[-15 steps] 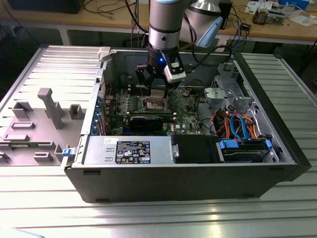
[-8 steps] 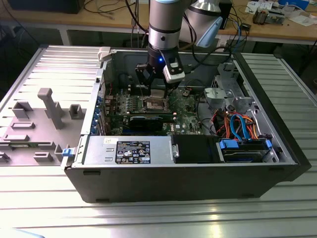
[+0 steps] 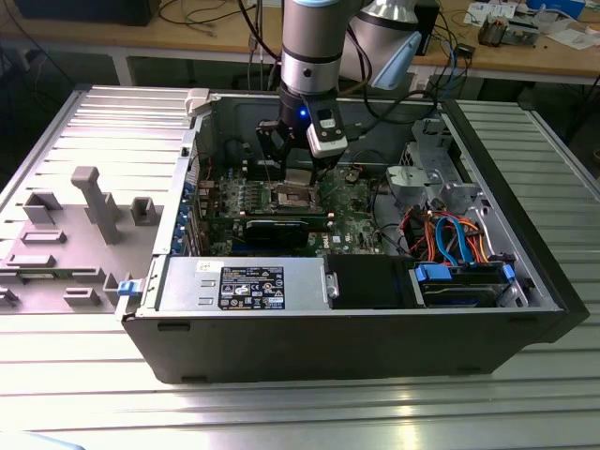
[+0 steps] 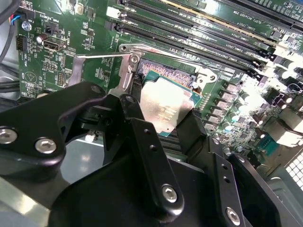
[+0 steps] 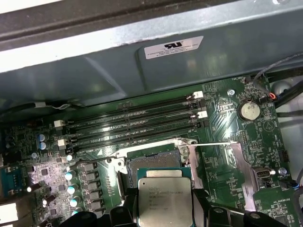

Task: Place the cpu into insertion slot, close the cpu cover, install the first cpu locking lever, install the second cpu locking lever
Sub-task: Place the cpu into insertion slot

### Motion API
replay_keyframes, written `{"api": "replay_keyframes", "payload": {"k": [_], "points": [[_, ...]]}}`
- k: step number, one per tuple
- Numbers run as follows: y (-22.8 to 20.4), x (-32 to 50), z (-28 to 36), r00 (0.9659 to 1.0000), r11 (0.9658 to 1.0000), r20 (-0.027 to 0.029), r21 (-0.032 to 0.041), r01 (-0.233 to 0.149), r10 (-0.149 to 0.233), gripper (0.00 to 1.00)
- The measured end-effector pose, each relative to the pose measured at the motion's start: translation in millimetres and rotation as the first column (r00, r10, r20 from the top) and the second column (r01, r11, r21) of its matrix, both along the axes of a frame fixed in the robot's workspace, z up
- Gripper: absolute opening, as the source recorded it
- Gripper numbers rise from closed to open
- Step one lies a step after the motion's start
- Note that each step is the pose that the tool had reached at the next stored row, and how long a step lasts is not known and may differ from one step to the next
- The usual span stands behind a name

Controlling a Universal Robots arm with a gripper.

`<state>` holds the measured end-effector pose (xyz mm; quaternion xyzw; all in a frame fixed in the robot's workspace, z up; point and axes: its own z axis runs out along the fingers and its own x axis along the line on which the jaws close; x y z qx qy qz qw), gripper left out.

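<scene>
The cpu (image 4: 165,106), a flat silver-grey square chip, is held between the black fingers (image 4: 130,116) of my gripper (image 4: 163,120), which is shut on it. It hangs tilted just above the insertion slot (image 4: 163,73), partly overlapping its near edge. In the first wrist view the cpu (image 5: 163,198) covers the near part of the insertion slot (image 5: 151,163). The cpu cover (image 4: 127,78) stands raised at one side of the socket, and a thin wire locking lever (image 4: 104,56) sticks out beside it. In the exterior view my gripper (image 3: 298,173) reaches down into the open computer case over the green board.
Long black memory slots (image 5: 137,123) run just beyond the socket. A black expansion card (image 3: 281,228) lies in front of it, with the power supply (image 3: 244,281) and drive bay cables (image 3: 450,234) nearer. The case walls (image 3: 178,187) surround the board. A grey fixture (image 3: 94,202) stands outside.
</scene>
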<state>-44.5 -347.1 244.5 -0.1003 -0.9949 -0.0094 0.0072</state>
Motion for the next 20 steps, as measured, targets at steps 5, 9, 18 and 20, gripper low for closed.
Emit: {"api": "replay_keyframes", "payload": {"k": [5, 9, 18, 20], "points": [[0.0, 0.0, -0.1, 1.0000, 1.0000, 0.0000, -0.0002, 0.007, -0.007, 0.55], [0.0, 0.0, -0.2, 0.9999, 0.9999, 0.0000, -0.0002, 0.011, -0.011, 0.55], [0.0, 0.0, -0.3, 0.9998, 0.9998, 0.0000, -0.0005, 0.017, -0.017, 0.55], [0.0, 0.0, -0.3, 0.9998, 0.9998, 0.0000, -0.0005, 0.018, -0.018, 0.55]]}}
